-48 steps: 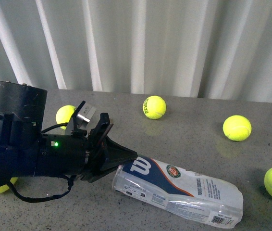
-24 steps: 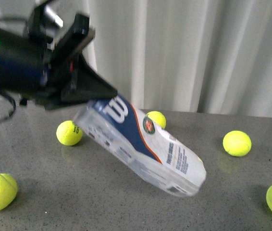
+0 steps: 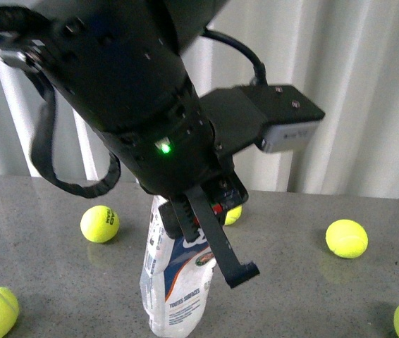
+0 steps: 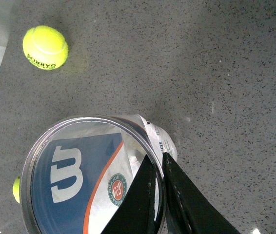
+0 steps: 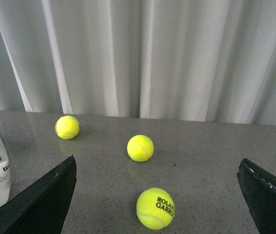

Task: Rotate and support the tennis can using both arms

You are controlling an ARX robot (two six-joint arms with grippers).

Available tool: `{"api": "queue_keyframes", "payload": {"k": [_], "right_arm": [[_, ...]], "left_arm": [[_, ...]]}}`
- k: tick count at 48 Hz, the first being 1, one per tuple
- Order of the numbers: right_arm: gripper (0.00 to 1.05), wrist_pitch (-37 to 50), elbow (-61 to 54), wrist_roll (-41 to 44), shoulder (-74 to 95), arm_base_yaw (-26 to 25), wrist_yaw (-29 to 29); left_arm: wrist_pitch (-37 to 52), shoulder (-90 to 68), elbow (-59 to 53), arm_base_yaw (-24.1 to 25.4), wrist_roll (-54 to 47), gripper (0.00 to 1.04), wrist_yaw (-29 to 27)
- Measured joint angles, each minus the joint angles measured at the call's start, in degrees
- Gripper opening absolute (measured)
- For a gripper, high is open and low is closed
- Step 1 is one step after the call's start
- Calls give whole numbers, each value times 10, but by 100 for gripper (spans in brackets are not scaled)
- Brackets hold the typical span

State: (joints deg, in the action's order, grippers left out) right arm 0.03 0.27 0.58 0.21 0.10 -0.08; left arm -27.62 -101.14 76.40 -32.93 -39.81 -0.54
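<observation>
The tennis can [image 3: 175, 289] stands almost upright on the grey speckled table [image 3: 291, 296], close in front of the robot, base down and open mouth up. The left end effector [image 4: 158, 158] is pinched narrow on the can's wall at the silvery rim [image 4: 35, 146], with one black finger [image 4: 133, 209] inside the tube and the other outside. The bulky left arm [image 3: 129, 105] looms above it. Seen down the mouth, the blue label shows through the clear wall, with a white "W" logo [image 4: 66, 166] and a round emblem [image 4: 117, 188]. Lower on the label the print seems to read "TOUTES SURFACES". The right end effector [image 5: 157, 163] is spread wide and holds nothing. Between its fingers lies a yellow tennis ball [image 5: 155, 208] printed "ROLAND GARROS". Two more balls [image 5: 140, 148] [image 5: 67, 127] lie farther back, well apart. White curtains [image 5: 177, 53] hang behind the table's far edge.
</observation>
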Motion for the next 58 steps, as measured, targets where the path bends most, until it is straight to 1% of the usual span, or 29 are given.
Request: {"api": "queue_keyframes", "payload": {"k": [7,13,26,28,34,38,39,46,50,52,54,58], "right_arm": [[98,0,0,0,0,0,0],[98,0,0,0,0,0,0],[98,0,0,0,0,0,0],[98,0,0,0,0,0,0],[98,0,0,0,0,0,0],[98,0,0,0,0,0,0],[98,0,0,0,0,0,0],[98,0,0,0,0,0,0],[98,0,0,0,0,0,0],[98,0,0,0,0,0,0],[98,0,0,0,0,0,0],[98,0,0,0,0,0,0]], "left_arm": [[0,-24,18,-9,-4,4,2],[3,-35,30,-14,3,4,16],[19,-42,33,-12,32,4,30],[20,-42,33,-10,40,9,37],[22,-43,29,-1,55,36,48],[21,-41,28,5,57,50,49],[20,-39,27,8,57,56,50],[15,-16,26,23,58,80,50],[13,6,26,31,58,98,50],[13,13,26,34,58,100,50],[13,24,25,37,59,98,50],[13,44,19,41,63,98,50]]}}
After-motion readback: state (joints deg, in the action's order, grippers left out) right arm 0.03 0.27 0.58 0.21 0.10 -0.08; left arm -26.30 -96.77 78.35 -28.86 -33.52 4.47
